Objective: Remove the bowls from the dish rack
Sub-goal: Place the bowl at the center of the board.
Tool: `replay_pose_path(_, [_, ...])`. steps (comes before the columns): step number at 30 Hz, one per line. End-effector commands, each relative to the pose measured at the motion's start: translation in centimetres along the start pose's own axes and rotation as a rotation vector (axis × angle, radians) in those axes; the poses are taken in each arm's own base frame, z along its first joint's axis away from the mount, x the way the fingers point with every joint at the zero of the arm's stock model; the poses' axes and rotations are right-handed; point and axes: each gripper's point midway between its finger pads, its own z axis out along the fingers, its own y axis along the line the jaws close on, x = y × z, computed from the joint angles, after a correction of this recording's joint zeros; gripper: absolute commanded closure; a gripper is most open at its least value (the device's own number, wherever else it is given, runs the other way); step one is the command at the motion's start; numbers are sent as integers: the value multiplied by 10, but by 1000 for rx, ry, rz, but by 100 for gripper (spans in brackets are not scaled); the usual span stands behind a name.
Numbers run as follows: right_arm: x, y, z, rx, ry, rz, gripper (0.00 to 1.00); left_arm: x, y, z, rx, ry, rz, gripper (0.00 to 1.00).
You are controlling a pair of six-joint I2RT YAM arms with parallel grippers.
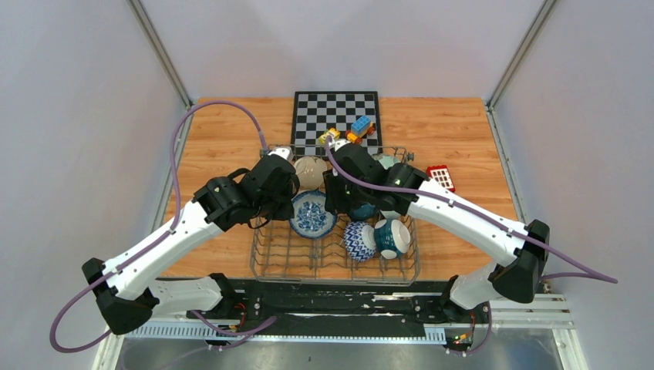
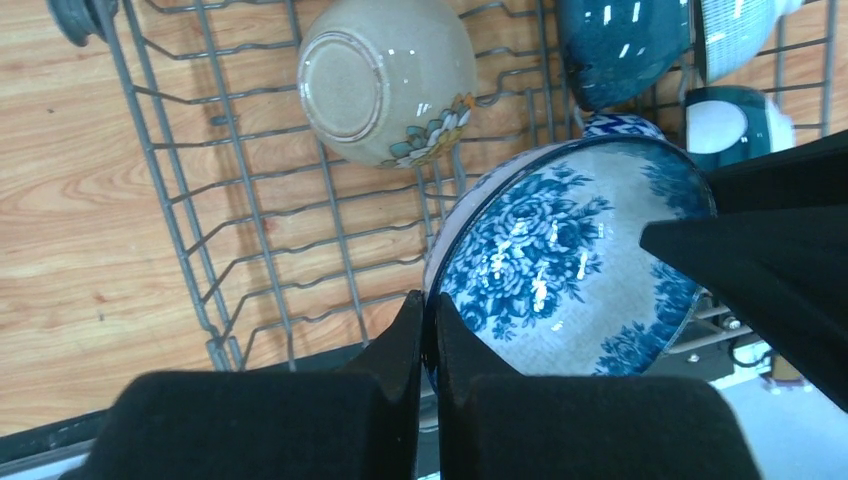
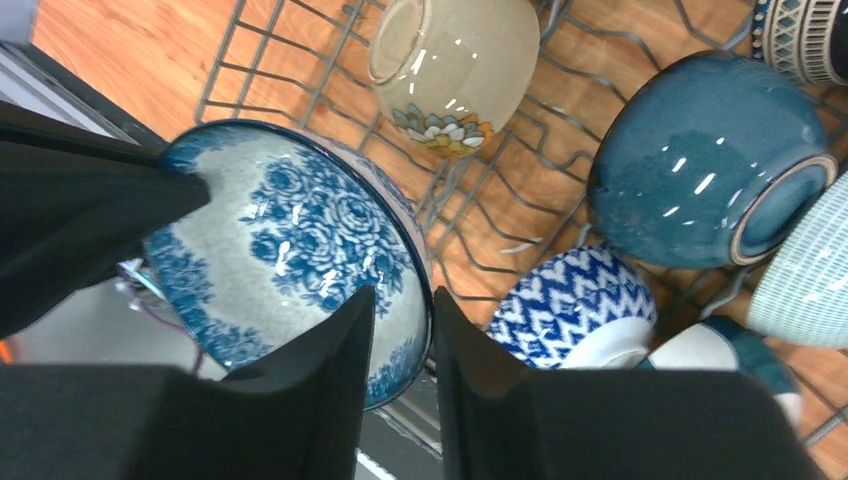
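Observation:
A blue-and-white floral bowl (image 1: 312, 214) is held tilted above the grey wire dish rack (image 1: 332, 277). My left gripper (image 2: 430, 310) is shut on its rim (image 2: 570, 260). My right gripper (image 3: 402, 300) is open, its fingers astride the opposite rim (image 3: 290, 230), one inside and one outside. In the rack lie a cream bowl (image 1: 310, 171), a dark teal bowl (image 3: 700, 160), a blue chevron bowl (image 3: 575, 300), a teal-and-white bowl (image 1: 392, 237) and a pale mint ribbed bowl (image 3: 810, 270).
A chessboard (image 1: 335, 112) lies behind the rack with toy blocks (image 1: 359, 127) on its near edge. A red-and-white block (image 1: 441, 177) sits right of the rack. Bare wood table lies left and right of the rack.

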Motion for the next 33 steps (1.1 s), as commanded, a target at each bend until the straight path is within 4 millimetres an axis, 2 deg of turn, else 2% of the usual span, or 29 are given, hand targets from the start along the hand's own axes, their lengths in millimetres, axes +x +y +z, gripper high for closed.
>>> replay_pose_path(1, [-8,28,-12,-129,-39,-24,58,-7,-2,-1,17,-42,-4,100])
replay_pose_path(4, [-13,28,-23,-135,-64,-41,37,-18,5,-7,-19,-89,-11,100])
replay_pose_path(7, [-23,23,-47,-126,-110,-70,26,-31,10,-16,-46,-136,-14,100])
replay_pose_path(9, [-26,14,-67,-96,-140,-97,23,-42,15,-23,-71,-167,-16,100])
replay_pose_path(13, [-24,-17,-105,-24,-262,-133,22,-76,32,-30,-98,-248,-91,100])
replay_pose_path(17, [-2,-67,-127,108,-370,-166,22,-119,55,-39,-111,-365,-216,100])
replay_pose_path(19, [11,-84,-133,133,-404,-156,22,-138,67,-38,-127,-405,-275,100])
replay_pose_path(23, [34,-100,-143,102,-480,-114,22,-171,97,-21,-119,-441,-430,100])
replay_pose_path(28, [58,-110,-146,42,-551,-85,22,-203,153,-8,-119,-524,-642,100])
replay_pose_path(31, [69,-118,-145,33,-585,-62,23,-213,181,0,-169,-543,-703,100])
replay_pose_path(33, [75,-123,-142,30,-597,-44,23,-214,211,5,-228,-550,-751,100])
